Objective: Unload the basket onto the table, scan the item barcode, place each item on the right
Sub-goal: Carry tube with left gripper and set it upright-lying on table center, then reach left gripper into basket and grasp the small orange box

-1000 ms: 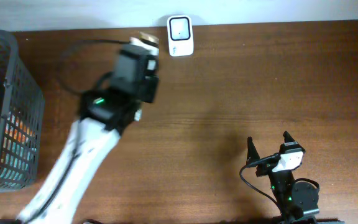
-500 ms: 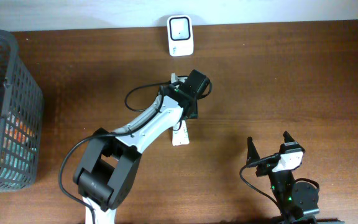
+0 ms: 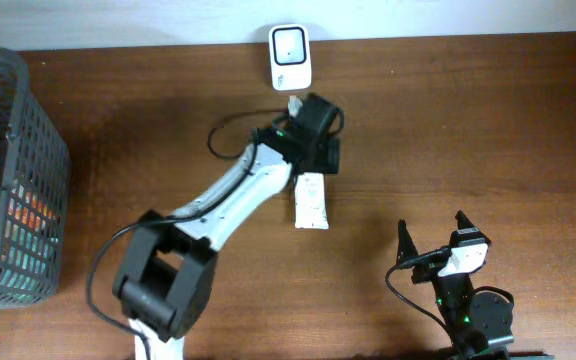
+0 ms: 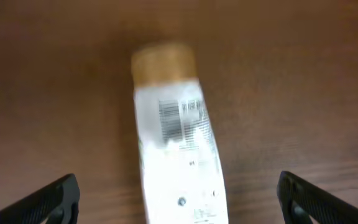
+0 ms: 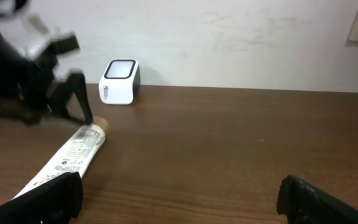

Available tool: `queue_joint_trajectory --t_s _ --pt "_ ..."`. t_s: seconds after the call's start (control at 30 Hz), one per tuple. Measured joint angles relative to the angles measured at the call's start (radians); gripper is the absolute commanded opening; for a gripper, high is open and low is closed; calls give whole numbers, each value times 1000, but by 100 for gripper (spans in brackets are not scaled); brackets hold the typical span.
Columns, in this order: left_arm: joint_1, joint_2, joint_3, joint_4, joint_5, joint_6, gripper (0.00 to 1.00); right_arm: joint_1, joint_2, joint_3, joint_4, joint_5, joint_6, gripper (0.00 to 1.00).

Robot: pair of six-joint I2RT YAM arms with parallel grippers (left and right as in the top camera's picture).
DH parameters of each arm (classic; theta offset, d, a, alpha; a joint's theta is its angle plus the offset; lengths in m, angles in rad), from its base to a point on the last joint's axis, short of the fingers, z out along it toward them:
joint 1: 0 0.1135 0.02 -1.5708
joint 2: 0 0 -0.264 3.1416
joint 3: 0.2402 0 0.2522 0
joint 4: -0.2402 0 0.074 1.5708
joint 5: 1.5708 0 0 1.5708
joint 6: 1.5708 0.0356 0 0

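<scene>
— Where is the tube?
— The tube (image 3: 309, 201) lies flat on the table (image 3: 488, 130), near the middle. Its tan cap (image 4: 164, 62) points toward the scanner (image 3: 290, 58).
— Are they touching?
— No. The scanner stands apart from it, at the far edge by the wall (image 5: 229, 37).
— Which face is up?
— The left wrist view shows a barcode (image 4: 171, 119) on the upper side, just below the cap. It is blurred.
— Does the left claw have hold of it?
— No. The left claw (image 3: 324, 152) hangs over the cap end with its jaws spread wide. The tube runs between the fingers (image 4: 51, 199), and neither one touches it.
— And the right claw?
— The right claw (image 3: 432, 228) sits at the near edge of the table, well apart from the tube. Its jaws are also spread wide, with nothing between them.
— Anything else on the table?
— A grey basket (image 3: 28, 110) stands at the left edge. There are some things inside, but I cannot tell what they are.
</scene>
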Motion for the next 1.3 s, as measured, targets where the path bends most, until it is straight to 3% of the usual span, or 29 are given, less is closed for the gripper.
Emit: queue_joint_trajectory --t_s 0.17,0.27,0.37,0.5,0.67,0.73,1.03,1.17,1.3 --pt "169 -246 205 -135 -59 98 99 0 0 0 0 0 0 98" --pt "406 -466 264 -156 -91 112 99 0 0 0 0 0 0 98" --pt "680 -576 267 -205 -105 116 99 0 0 0 0 0 1 98" --pt "954 -560 267 -239 -106 116 99 0 0 0 0 0 0 98" --pt "1166 -501 263 -299 -73 116 99 0 0 0 0 0 0 98" --pt "1249 -433 255 -335 -35 116 94 0 0 0 0 0 0 98" --pt "1397 -160 224 -506 65 119 88 0 0 0 0 0 0 98" --pt "1398 -108 215 -496 95 119 86 0 0 0 0 0 0 98" --pt "1400 -101 83 -351 148 161 84 0 0 0 0 0 0 98"
